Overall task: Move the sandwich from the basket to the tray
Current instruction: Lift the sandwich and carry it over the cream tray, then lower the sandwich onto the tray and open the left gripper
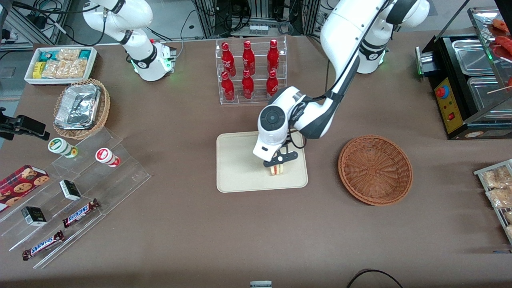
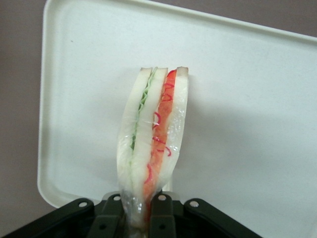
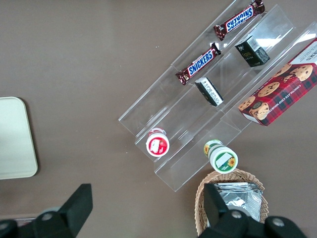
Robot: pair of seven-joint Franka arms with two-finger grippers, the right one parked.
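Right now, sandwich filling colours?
Red-orange and green between white bread of the sandwich, held in the claw; left wrist view.

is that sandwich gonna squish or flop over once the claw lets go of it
Probably soft: the sandwich bows and pinches in where the claw grips it. Its clear wrap looks slick. Standing on edge on the tray, it may tip once released.
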